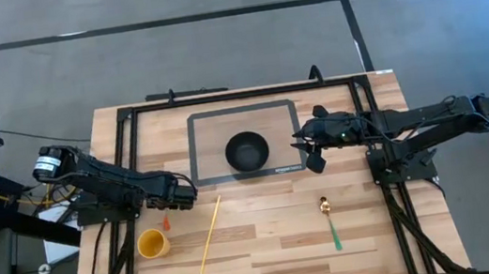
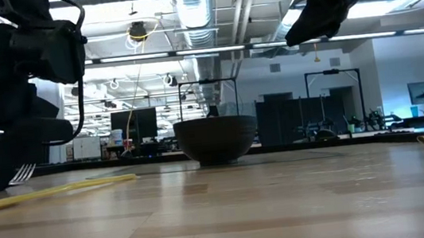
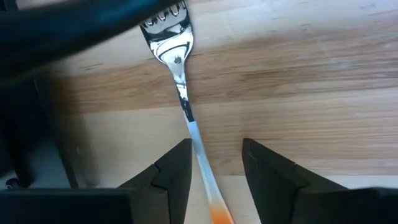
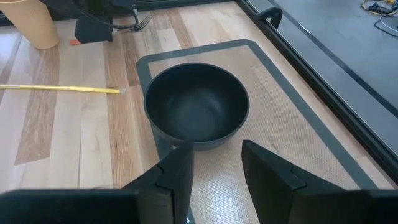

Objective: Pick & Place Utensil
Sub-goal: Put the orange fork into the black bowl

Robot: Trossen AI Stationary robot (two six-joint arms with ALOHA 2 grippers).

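- On the light wooden counter (image 1: 267,238): a fork (image 3: 180,93) with silver tines and an orange-ended handle, lying flat near the left side, just above a yellow cup (image 1: 153,244).
- Left gripper (image 1: 176,191) low over that fork, fingers (image 3: 171,177) apart, one on each side of the handle; seen from the left wrist, handle running up between them, contact with either finger not clear.
- From the low view, left gripper (image 2: 16,117) down at the counter surface, fork tines (image 2: 20,173) showing just beside it.
- Black bowl (image 1: 246,152) upright on a grey-bordered mat (image 1: 201,128) at the middle of the far half of the counter.
- Right gripper (image 1: 310,145) just beside the bowl on its right, raised off the counter in the low view (image 2: 319,6); fingers (image 4: 177,177) apart, holding nothing, bowl (image 4: 196,106) straight ahead of them.
- Yellow chopstick (image 1: 210,234) lying at a slant between the cup and the middle of the counter, well apart from the bowl.
- Spoon (image 1: 329,220) with a gold bowl end and green handle lying in the near right part of the counter, apart from both grippers.
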